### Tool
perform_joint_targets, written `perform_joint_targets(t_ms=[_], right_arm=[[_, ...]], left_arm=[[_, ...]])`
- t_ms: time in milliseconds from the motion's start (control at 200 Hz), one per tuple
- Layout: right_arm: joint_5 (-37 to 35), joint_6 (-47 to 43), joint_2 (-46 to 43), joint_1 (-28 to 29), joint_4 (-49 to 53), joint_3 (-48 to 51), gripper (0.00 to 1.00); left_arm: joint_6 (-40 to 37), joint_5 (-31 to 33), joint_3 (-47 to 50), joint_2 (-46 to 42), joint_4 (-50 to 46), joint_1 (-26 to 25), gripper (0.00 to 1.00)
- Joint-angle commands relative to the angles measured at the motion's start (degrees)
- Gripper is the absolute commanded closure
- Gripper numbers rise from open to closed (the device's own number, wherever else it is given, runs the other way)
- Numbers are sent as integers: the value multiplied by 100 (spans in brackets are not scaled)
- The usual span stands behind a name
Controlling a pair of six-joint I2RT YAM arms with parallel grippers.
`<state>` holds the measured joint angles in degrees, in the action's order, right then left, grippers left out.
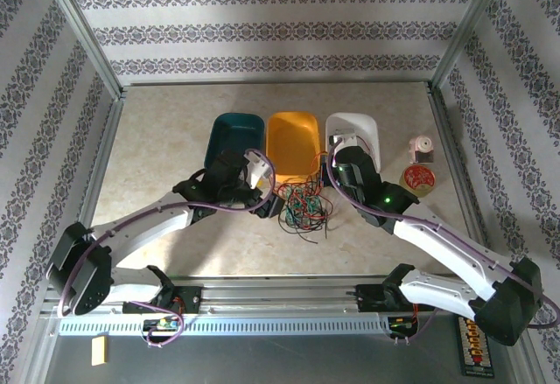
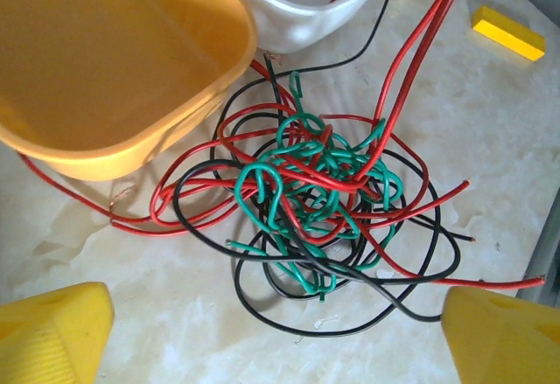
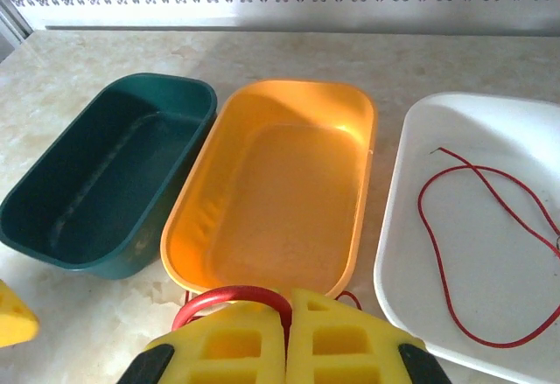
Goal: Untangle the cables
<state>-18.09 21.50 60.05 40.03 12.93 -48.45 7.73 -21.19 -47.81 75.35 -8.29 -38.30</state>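
The cables (image 1: 302, 205) lie in a tangled heap of red, green and black loops (image 2: 324, 183) on the table, just in front of the orange bin. My left gripper (image 2: 278, 340) hovers over the near side of the heap, open, its yellow fingertips (image 2: 52, 331) wide apart with nothing between them. In the top view the left gripper (image 1: 269, 207) sits at the heap's left edge. My right gripper (image 3: 287, 314) is shut on a red cable, whose loop (image 3: 232, 296) arches over the left finger. Two red strands rise taut from the heap toward the upper right.
Three bins stand in a row behind the heap: teal (image 3: 105, 183), orange (image 3: 280, 200) and white (image 3: 490, 253), with a thin red wire (image 3: 437, 253) lying in the white one. A round tin with a red lid (image 1: 417, 177) and a small yellow block (image 2: 507, 32) sit to the right.
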Motion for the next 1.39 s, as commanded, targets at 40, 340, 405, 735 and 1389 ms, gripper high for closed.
perform_joint_targets(t_ms=[40, 340, 405, 735, 1389], right_arm=[[54, 144, -152, 57, -221, 81, 100], [101, 135, -367, 57, -84, 134, 100], [99, 130, -386, 59, -76, 142, 100], [-129, 151, -531, 40, -38, 201, 100], [-1650, 1931, -1575, -961, 811, 1021, 100]], left_arm=[[109, -536, -344, 577, 404, -54, 19], [588, -620, -676, 1608, 1358, -54, 31], [657, -630, -788, 1814, 1354, -54, 34], [1014, 140, -691, 2198, 1512, -53, 86], [1302, 1357, 875, 9, 644, 214, 100]])
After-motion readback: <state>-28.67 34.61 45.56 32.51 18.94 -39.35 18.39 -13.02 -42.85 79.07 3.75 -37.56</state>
